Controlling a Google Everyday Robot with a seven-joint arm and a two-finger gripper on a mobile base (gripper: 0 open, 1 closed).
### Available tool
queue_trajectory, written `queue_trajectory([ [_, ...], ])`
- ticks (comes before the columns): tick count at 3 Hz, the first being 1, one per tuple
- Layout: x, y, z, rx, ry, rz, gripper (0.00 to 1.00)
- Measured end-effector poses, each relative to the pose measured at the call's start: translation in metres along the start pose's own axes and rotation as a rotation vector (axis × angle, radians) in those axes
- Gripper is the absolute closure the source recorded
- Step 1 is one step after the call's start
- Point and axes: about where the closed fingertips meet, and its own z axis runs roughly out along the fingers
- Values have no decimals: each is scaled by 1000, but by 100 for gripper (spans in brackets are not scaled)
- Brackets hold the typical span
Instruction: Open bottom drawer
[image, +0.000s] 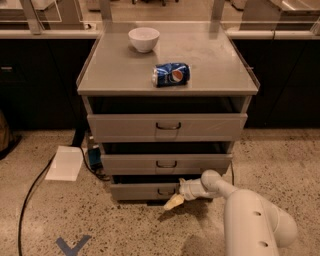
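Observation:
The bottom drawer (137, 191) is the lowest and narrowest of three grey fronts in a metal cabinet, just above the floor. Its small dark loop handle (165, 191) sits at the centre. My gripper (175, 200) is at the end of the white arm (250, 220), which reaches in from the lower right. The cream fingertips (172, 202) hang just right of and below the handle, close against the drawer front. All three drawers stand slightly out from the frame, with dark gaps above them.
A white bowl (144, 39) and a blue Pepsi can (171, 74) on its side rest on the cabinet top (210, 55). A white paper (65, 163) and a black cable (30, 195) lie on the speckled floor at left. Dark counters run behind.

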Motion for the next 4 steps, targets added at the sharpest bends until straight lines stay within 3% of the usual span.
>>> queue_trajectory([
  [2, 0, 4, -2, -13, 18, 24, 0],
  [3, 6, 7, -33, 24, 26, 123, 0],
  [4, 12, 36, -50, 52, 12, 205, 0],
])
